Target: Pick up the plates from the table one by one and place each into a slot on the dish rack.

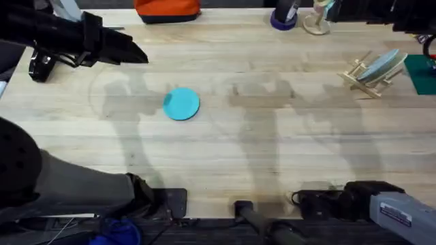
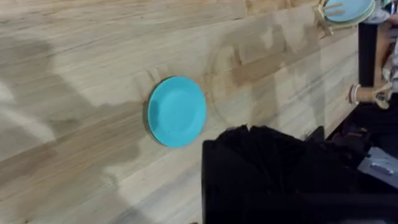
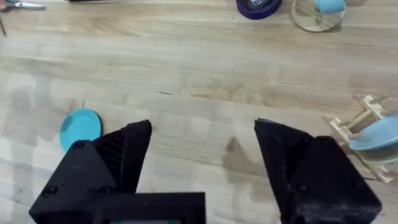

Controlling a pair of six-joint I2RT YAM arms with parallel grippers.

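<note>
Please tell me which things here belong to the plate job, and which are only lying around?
Belong to the job:
cyan plate, flat on the table
paler plate, standing in the dish rack

Only lying around:
purple tape roll
orange object at the far edge

A bright cyan round plate (image 1: 181, 104) lies flat on the light wood table (image 1: 272, 156), well apart from the small pale-wood dish rack (image 1: 371, 76) holding a paler blue-grey plate (image 1: 383, 62).

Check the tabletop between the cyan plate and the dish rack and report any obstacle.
Nothing visible stands between them. The cyan plate lies flat on bare table, and the wood up to the dish rack, which already holds a paler plate, is unobstructed.
</note>
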